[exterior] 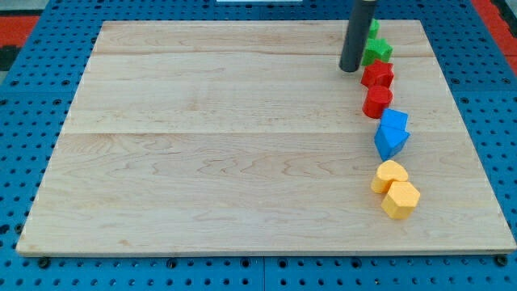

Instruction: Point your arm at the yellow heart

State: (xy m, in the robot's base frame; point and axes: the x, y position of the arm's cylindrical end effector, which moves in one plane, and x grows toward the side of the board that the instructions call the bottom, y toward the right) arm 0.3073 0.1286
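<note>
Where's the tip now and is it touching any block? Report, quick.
My tip: no gripper, holding nothing; at the view's top right, just left of the green block, contact unclear, far from the yellow heart.

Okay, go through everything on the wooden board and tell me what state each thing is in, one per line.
My tip: on the board near the view's top, just left of the green blocks, far from the yellow heart.
Green blocks: partly hidden behind the rod.
Red blocks: two, touching.
Blue blocks: two, touching.
Yellow heart block: flat, touching the yellow hexagon.
Yellow hexagon block: flat, nearest the view's bottom.
Wooden board: lying flat.
</note>
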